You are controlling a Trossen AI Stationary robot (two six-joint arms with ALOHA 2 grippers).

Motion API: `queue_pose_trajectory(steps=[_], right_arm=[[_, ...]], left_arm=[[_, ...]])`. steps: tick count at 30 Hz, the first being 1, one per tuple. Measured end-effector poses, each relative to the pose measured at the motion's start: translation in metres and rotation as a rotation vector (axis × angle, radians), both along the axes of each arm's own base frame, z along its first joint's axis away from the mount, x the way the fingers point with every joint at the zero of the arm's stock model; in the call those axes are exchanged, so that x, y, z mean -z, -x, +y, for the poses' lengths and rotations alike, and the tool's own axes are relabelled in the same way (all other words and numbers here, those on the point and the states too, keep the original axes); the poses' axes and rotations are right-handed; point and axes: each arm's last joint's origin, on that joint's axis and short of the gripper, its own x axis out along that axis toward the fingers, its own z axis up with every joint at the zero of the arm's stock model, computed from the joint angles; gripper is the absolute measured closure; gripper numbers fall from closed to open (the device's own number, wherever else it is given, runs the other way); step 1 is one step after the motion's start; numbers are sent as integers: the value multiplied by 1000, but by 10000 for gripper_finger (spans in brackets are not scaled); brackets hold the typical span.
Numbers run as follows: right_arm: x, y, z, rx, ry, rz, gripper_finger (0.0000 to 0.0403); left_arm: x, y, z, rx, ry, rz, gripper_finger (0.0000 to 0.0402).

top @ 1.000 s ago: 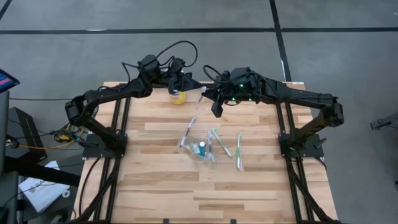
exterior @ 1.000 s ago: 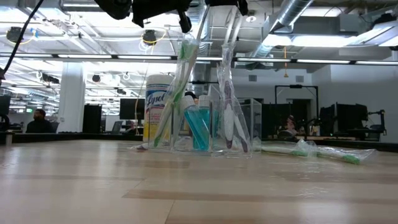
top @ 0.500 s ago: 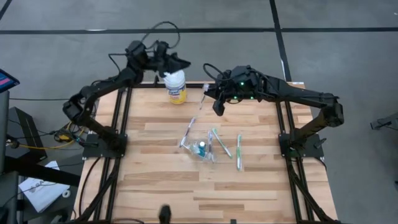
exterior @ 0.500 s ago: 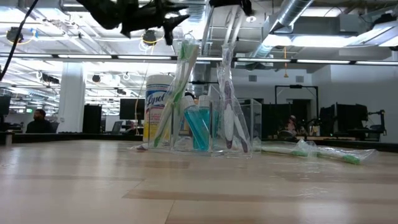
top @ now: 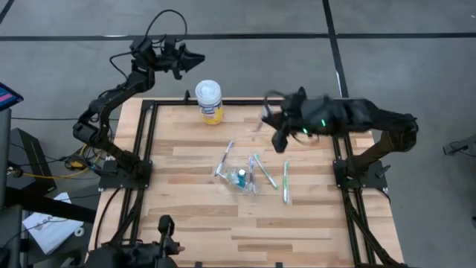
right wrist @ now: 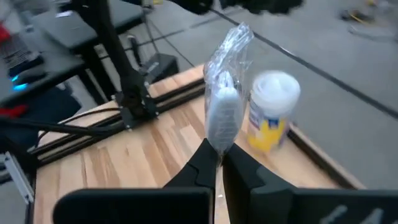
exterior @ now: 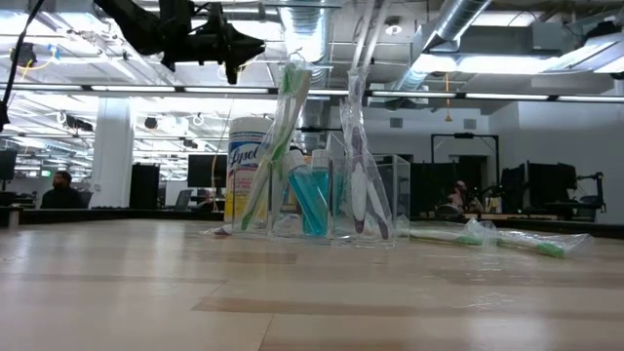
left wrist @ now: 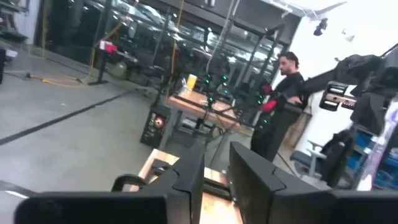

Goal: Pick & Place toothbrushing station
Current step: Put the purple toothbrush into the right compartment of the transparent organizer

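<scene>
High view first: my left gripper (top: 195,58) hangs beyond the table's far edge, at about eleven o'clock from the white wipes canister (top: 209,102); its wrist camera shows the fingers a small gap apart, holding nothing. Mid-table sits the clear plastic cup (top: 242,179) with blue mouthwash inside, wrapped toothbrushes (top: 261,170) fanned around it, a green one (top: 285,182) at three o'clock. My right gripper (top: 269,119), at one o'clock from the cup, pinches a wrapped white toothbrush (right wrist: 224,112), though the overhead shot is smeared there.
</scene>
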Motion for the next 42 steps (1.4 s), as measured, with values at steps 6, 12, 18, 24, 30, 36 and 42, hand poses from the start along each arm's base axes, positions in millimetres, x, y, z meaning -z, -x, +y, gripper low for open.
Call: queue_pose_trajectory(steps=[6,12,18,24,30,36,42], right_arm=[[23,14,58,224,-115,10,403],[66,4,97,419,-157,41,403],[109,-25,119,568,-193,27,403],[145,-48,138,666,-260,-23,403],[157,-50,150,689,-302,-51,403],[167,-48,152,702,-302,-29,403],[179,-49,147,722,-279,3,403]], left_arm=[[1,-4,-3,43,-1,9,340],[1,-13,-9,73,-1,9,335],[1,-20,-14,110,2,11,334],[1,-25,-18,127,4,11,334],[1,-28,-20,129,1,9,334],[1,-28,-20,128,1,9,334],[1,-28,-19,127,1,8,334]])
